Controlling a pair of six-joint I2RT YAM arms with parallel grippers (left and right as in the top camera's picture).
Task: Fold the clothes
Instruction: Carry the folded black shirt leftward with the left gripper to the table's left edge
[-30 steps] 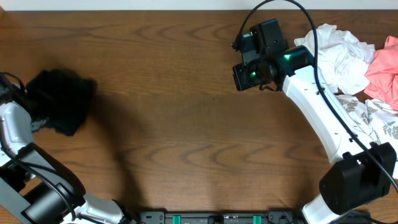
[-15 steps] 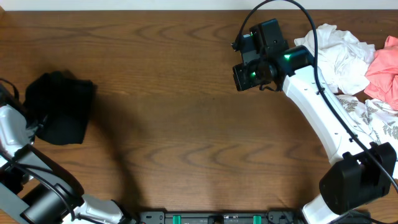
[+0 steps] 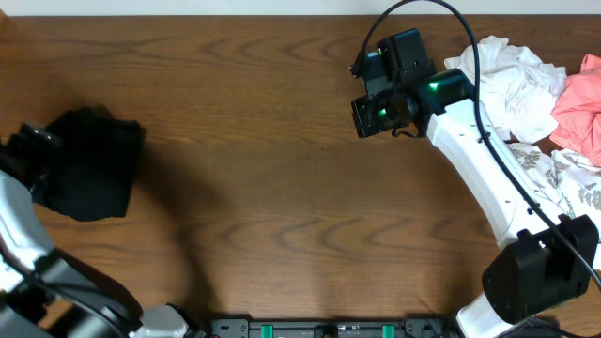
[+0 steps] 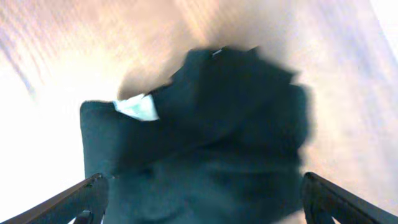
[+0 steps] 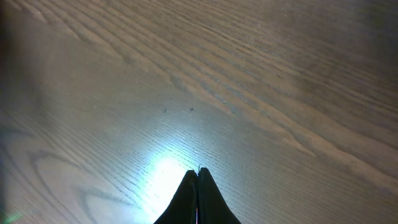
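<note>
white tag (image 4: 138, 107) on black shirt (image 4: 211, 137): too blurred, no print legible
table (image 3: 282, 188): bare wood grain, no readable text

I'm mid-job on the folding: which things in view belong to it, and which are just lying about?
Belong to the job:
black shirt, bundled at the table's left, its white tag showing
white garment, pink garment and leaf-print garment, heaped at the right

Just lying about:
only the wooden table itself; every loose item in view is clothing
</note>
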